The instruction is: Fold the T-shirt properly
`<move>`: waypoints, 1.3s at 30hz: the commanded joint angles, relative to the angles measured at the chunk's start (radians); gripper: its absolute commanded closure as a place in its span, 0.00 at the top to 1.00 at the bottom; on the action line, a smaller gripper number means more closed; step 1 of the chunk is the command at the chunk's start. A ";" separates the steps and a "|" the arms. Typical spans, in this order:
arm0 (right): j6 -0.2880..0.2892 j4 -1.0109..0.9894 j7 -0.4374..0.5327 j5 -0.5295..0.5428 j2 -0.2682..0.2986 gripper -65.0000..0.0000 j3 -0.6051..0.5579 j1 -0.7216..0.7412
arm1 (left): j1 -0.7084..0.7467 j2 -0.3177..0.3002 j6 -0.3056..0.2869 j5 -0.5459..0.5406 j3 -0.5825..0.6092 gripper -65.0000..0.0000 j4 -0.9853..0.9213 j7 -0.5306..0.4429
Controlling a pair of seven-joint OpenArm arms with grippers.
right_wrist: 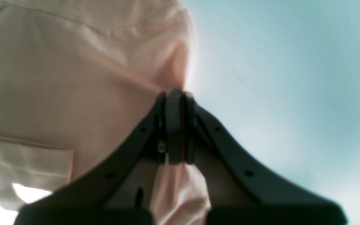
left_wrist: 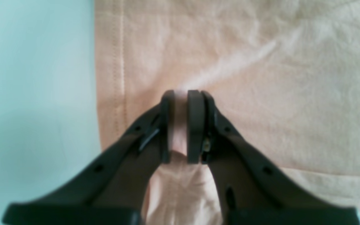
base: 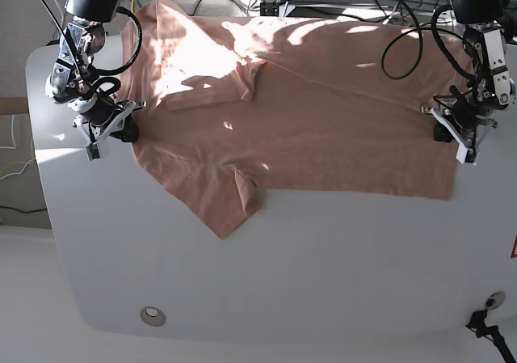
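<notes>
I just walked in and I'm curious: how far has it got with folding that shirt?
Early on. The T-shirt lies spread across the table, with one sleeve turned in but no tidy fold. The left gripper and right gripper are each shut on an opposite edge. All the real folding is left.

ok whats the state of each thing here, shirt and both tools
T-shirt: spread across the table, partly folded, a sleeve sticking out at the front edge, pinched at both side edges
left tool: shut on the T-shirt, cloth bunched between its fingers
right tool: shut on the T-shirt, at the edge of the cloth
table: white, bare in front of the shirt
</notes>
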 commanded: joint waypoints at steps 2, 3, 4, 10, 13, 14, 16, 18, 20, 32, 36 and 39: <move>-0.026 -0.063 -0.022 -0.070 0.013 0.00 0.000 0.019 | -0.006 -0.011 0.006 0.019 -0.002 0.09 0.001 0.020; -0.026 -0.085 -0.008 -0.070 0.015 0.00 -0.002 0.033 | -0.006 -0.011 0.006 0.019 -0.002 0.09 0.001 0.020; -0.026 -0.105 0.001 -0.071 0.015 0.00 -0.002 0.046 | -0.007 -0.011 0.006 0.019 -0.002 0.09 0.001 0.020; -0.024 -0.194 0.026 -0.071 0.015 0.00 -0.002 0.117 | -0.050 -0.011 0.008 0.019 -0.002 0.09 -0.036 0.019; -0.024 -0.229 0.064 -0.071 0.015 0.00 -0.003 0.139 | -0.056 -0.011 0.008 0.019 -0.002 0.09 -0.036 0.019; -0.024 -0.241 0.072 -0.071 0.015 0.00 -0.003 0.145 | -0.062 -0.011 0.008 0.019 -0.002 0.09 -0.036 0.019; -0.024 -0.255 0.080 -0.071 0.015 0.00 -0.003 0.154 | -0.075 -0.011 0.008 0.022 -0.002 0.09 -0.044 0.019; -0.024 -0.255 0.087 -0.071 0.015 0.00 -0.003 0.157 | -0.078 -0.011 0.008 0.051 -0.002 0.12 -0.056 0.019; -0.024 -0.255 0.104 -0.071 0.015 0.00 -0.003 0.165 | -0.090 -0.008 0.008 0.083 -0.002 0.21 -0.056 0.019; -0.030 -0.257 0.112 -0.071 0.012 0.31 -0.003 0.201 | -0.096 -0.005 0.008 0.109 -0.002 0.52 -0.056 0.017; -0.032 -0.257 0.153 -0.071 0.015 0.44 -0.066 0.217 | -0.096 -0.005 0.008 0.109 -0.002 0.52 -0.056 0.017; -0.032 -0.255 0.158 -0.071 0.015 0.47 -0.092 0.217 | -0.096 -0.005 0.008 0.109 -0.002 0.52 -0.056 0.017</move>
